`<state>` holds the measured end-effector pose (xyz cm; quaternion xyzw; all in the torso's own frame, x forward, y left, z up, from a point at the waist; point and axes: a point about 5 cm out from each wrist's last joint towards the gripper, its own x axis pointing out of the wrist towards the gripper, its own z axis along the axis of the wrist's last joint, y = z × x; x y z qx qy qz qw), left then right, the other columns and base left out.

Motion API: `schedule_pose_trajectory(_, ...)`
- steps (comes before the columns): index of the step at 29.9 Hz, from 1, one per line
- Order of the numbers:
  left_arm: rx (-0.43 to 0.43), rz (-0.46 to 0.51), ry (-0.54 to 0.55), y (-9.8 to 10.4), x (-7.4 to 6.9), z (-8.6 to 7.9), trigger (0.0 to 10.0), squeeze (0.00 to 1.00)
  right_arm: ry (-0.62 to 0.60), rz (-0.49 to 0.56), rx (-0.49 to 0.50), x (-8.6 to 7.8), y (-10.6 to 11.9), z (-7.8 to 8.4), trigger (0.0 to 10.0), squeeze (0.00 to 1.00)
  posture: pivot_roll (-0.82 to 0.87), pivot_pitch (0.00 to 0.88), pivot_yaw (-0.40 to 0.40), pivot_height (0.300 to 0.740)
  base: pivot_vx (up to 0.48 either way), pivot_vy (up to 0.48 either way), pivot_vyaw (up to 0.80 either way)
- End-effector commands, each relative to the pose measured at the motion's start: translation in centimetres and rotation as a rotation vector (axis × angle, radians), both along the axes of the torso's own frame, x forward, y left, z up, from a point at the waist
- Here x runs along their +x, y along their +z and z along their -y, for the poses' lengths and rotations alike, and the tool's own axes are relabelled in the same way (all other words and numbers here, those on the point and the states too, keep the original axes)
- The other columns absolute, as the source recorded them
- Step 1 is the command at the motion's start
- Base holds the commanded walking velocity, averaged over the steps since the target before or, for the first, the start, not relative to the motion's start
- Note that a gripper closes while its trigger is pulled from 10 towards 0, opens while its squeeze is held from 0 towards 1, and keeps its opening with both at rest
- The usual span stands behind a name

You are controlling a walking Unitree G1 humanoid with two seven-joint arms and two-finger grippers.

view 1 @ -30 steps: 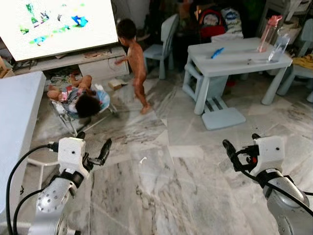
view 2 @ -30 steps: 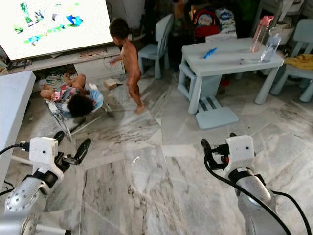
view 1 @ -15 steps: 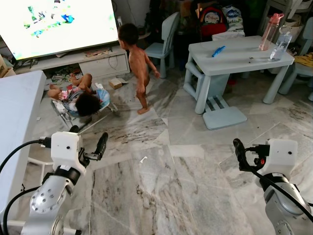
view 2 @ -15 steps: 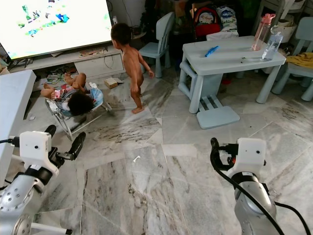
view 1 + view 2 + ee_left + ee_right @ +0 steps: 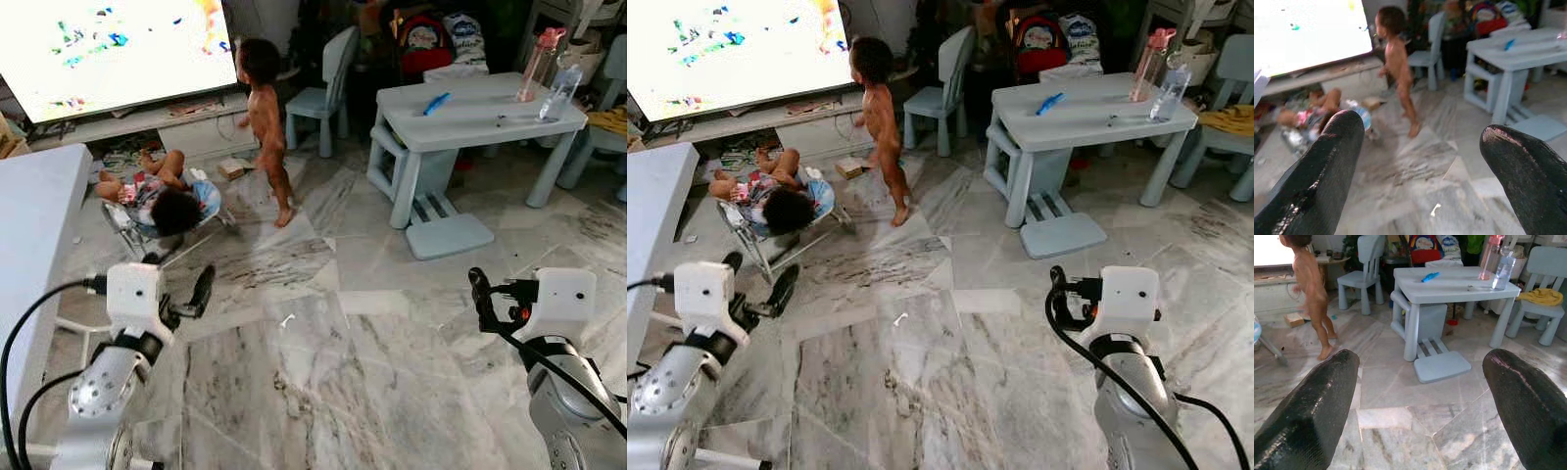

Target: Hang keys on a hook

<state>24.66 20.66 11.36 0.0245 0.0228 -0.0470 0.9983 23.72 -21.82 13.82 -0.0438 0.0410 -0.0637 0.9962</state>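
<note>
My left gripper (image 5: pixel 178 276) is held low on the left over the marble floor. It is open, with nothing between its black fingers (image 5: pixel 1327 161). My right gripper (image 5: pixel 490 294) is low on the right, also open and empty, as the right wrist view shows between its fingertips (image 5: pixel 1322 391). Both point forward into the room, towards the screen and the pale blue table.
A small child (image 5: pixel 265 117) stands by the bright screen (image 5: pixel 108 49). A baby lies in a bouncer (image 5: pixel 162 201) on the floor. A pale blue table (image 5: pixel 470 113) with two bottles (image 5: pixel 539 64) and small chairs (image 5: pixel 328 78) stands at the right. A white surface (image 5: pixel 29 225) is at my left.
The standing child has turned and stepped about in front of the screen. My right gripper has drifted a little to the right. Both grippers have stayed open.
</note>
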Motion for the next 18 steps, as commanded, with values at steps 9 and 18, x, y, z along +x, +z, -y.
schedule_pose_trajectory(9, 0.011, 0.228, -0.053, 4.2, 1.2, 1.3, 4.4, 0.0, -0.043, 0.189, -0.197, 0.3, 3.1, -0.7, 10.0, 0.0, -0.09, 0.0, 0.09, 0.74, 0.0, 0.0, 0.0)
schedule_pose_trajectory(18, 0.031, 0.309, -0.02, 5.6, 2.4, 1.0, 0.0, 0.0, -0.077, 0.309, -0.271, 0.7, 5.1, -0.7, 0.0, 0.0, -0.1, 0.0, 0.101, 0.74, 0.0, 0.0, 0.0)
